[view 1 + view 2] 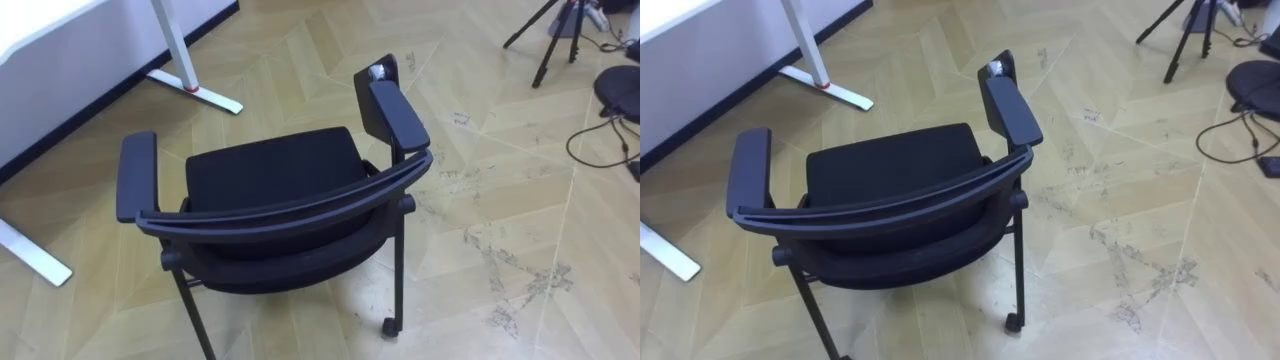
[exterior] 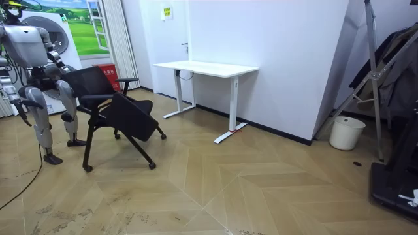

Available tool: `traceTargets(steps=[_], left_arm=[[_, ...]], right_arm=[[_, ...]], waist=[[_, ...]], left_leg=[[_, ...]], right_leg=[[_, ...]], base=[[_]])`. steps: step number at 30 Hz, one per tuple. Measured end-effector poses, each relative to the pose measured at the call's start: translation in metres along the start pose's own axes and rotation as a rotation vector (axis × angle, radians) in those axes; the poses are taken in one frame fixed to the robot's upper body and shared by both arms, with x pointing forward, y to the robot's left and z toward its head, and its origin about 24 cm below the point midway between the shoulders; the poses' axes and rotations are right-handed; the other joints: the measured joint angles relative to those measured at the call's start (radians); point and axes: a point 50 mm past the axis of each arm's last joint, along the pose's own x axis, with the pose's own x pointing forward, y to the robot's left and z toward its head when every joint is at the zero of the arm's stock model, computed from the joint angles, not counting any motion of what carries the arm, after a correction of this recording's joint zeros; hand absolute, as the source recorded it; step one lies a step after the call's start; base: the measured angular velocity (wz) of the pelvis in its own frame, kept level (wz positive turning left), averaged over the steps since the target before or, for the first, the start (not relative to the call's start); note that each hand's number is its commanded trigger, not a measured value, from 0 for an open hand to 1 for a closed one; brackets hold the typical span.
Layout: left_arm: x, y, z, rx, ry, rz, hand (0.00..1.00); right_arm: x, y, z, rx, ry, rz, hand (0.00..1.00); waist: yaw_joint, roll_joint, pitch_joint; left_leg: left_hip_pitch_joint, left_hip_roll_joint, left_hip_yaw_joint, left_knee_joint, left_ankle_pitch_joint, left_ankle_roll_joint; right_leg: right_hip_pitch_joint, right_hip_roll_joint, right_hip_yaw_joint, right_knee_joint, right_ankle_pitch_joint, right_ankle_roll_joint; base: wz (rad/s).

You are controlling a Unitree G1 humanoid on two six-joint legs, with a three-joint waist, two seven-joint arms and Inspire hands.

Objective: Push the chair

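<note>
A black chair point(image 1: 270, 172) with two armrests and castors stands on the wooden floor right in front of me, its curved backrest point(image 1: 290, 212) nearest and its seat facing away. In the right eye view the chair point(image 1: 890, 165) sits the same way, and nothing touches the backrest. In the room view I stand upright at the left, just behind the chair point(image 2: 111, 104). My right hand point(image 2: 23, 108) hangs low at my side, apart from the chair and too small to read.
A white desk point(image 2: 206, 67) stands beyond the chair by the wall, with its feet point(image 1: 198, 92) on my left. A tripod point(image 1: 550, 40) and a dark cable point(image 1: 600, 140) lie far right. A white bucket point(image 2: 344, 132) sits by the wall.
</note>
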Motion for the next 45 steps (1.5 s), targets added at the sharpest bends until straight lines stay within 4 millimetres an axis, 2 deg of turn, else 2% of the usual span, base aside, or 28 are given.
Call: traceTargets(steps=[4,12,22,28,33,36,39,41,45], left_arm=[[0.0,0.0,0.0,0.014,-0.002,0.035,0.0],[-0.001,0.005,-0.005,-0.025,0.01,0.085,0.0],[-0.004,0.013,-0.012,-0.045,0.026,0.166,0.0],[-0.003,0.013,-0.006,-0.052,-0.007,0.159,0.0],[-0.007,0.017,-0.008,-0.083,-0.042,0.164,0.0],[-0.009,0.02,-0.016,-0.091,-0.029,0.172,0.0],[-0.012,0.022,-0.027,-0.093,-0.001,0.165,0.0],[-0.014,0.028,-0.04,-0.12,0.046,0.192,0.0],[-0.024,0.039,-0.07,-0.164,0.148,0.252,0.0]], right_arm=[[0.0,-0.001,0.0,0.017,0.0,-0.021,0.0],[0.0,-0.008,0.002,0.124,-0.008,-0.073,0.0],[-0.001,-0.014,-0.007,0.125,0.035,-0.148,0.0],[-0.001,-0.017,-0.007,0.131,0.03,-0.16,0.0],[0.0,-0.016,0.0,0.111,0.011,-0.151,0.0],[0.0,-0.016,0.004,0.115,-0.007,-0.151,0.0],[0.0,-0.016,0.004,0.109,-0.005,-0.151,0.0],[0.001,-0.015,0.005,0.106,-0.004,-0.149,0.0],[0.001,-0.018,0.005,0.113,0.005,-0.161,0.0]], waist=[[0.0,0.001,0.0017],[-0.007,-0.002,-0.002],[-0.01,-0.02,-0.0011],[-0.003,-0.02,-0.0011],[0.001,-0.018,-0.0015],[0.007,-0.02,-0.004],[0.033,-0.021,-0.0044],[0.041,-0.022,-0.004],[0.07,-0.02,-0.0039]], left_leg=[[-0.001,0.0,0.0,0.002,0.0,0.0],[0.0,-0.002,-0.006,0.002,0.0,0.0],[-0.002,-0.005,-0.026,-0.001,0.0,0.0],[-0.002,-0.012,-0.03,0.002,0.0,0.0],[-0.006,-0.016,-0.038,0.0,0.0,0.0],[-0.008,-0.016,-0.04,-0.002,0.0,0.0],[-0.008,-0.016,-0.054,-0.002,0.0,0.0],[-0.01,-0.016,-0.073,-0.002,0.0,0.0],[-0.023,-0.017,-0.083,0.005,-0.002,0.001]], right_leg=[[-0.002,0.0,0.003,0.0,0.0,0.0],[0.007,0.0,-0.004,-0.004,-0.004,0.001],[0.022,-0.002,-0.024,-0.017,-0.005,0.002],[0.021,-0.009,-0.025,-0.016,-0.009,0.007],[0.016,-0.012,-0.024,-0.015,-0.012,0.011],[0.015,-0.011,-0.028,-0.017,-0.012,0.011],[0.018,-0.011,-0.035,-0.015,-0.012,0.011],[0.024,-0.011,-0.055,-0.015,-0.012,0.011],[0.034,-0.011,-0.07,-0.015,-0.012,0.011]], base=[[-0.01],[0.03],[0.06],[0.0],[0.0],[0.0],[0.05],[0.21],[0.16]])
